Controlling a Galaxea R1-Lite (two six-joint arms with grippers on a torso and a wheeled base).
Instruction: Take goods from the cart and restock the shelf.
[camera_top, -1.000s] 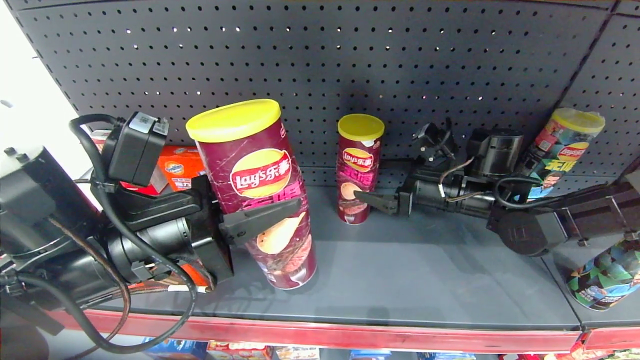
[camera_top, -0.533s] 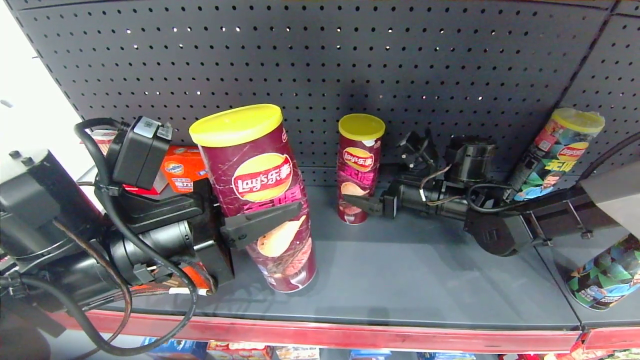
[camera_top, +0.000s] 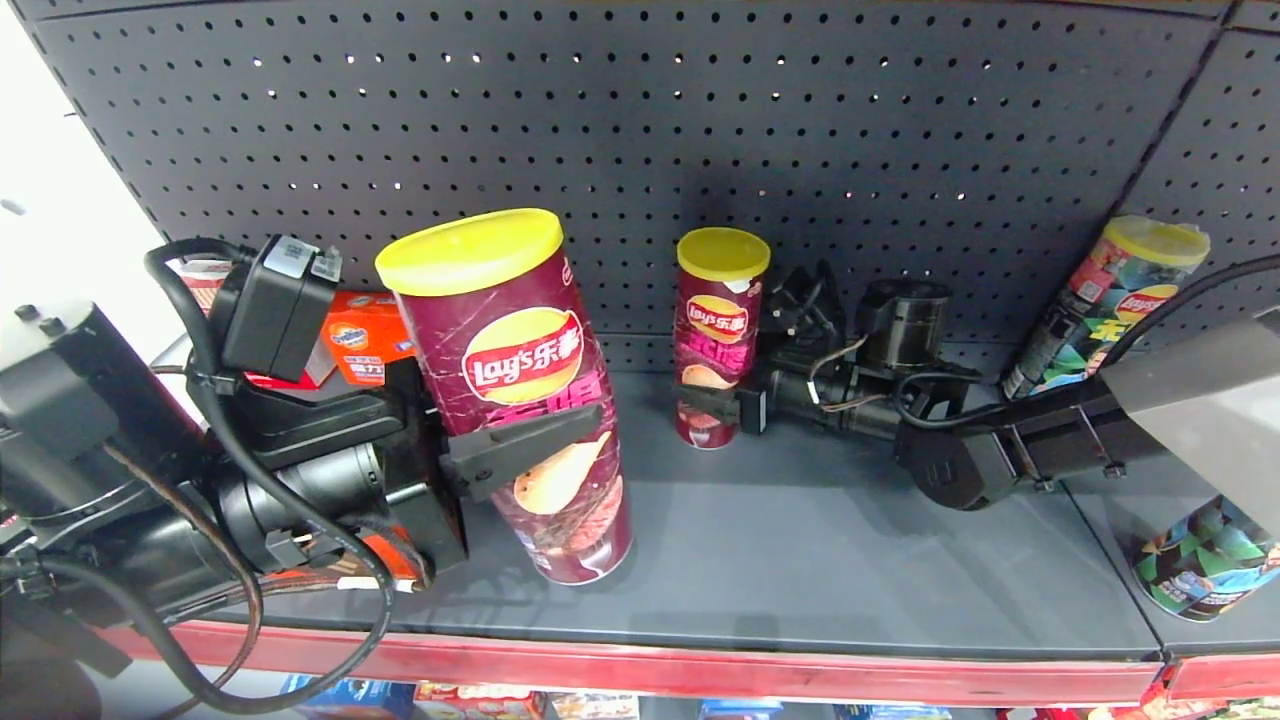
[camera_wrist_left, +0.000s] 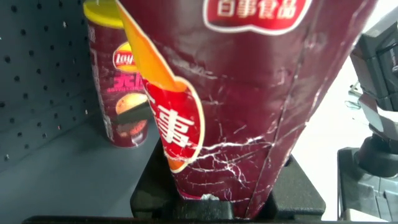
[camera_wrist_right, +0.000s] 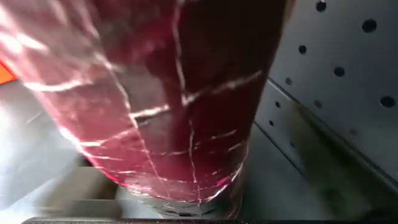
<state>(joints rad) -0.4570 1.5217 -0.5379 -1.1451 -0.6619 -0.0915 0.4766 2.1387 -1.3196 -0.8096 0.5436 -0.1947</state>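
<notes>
Head view — left gripper (camera_top: 540, 425) clamps a glossy maroon cylindrical chip can (camera_top: 510, 370), yellow plastic lid, mid-body; right gripper (camera_top: 708, 402) sits against a second such can (camera_top: 718, 320) — jaws' state I cannot tell.

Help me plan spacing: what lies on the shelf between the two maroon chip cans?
Nothing: the head view shows bare grey shelf between the large can and the small can.

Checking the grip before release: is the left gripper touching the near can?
Touching. In the head view the left gripper has a finger lying flat across the near can, with no gap.
</notes>
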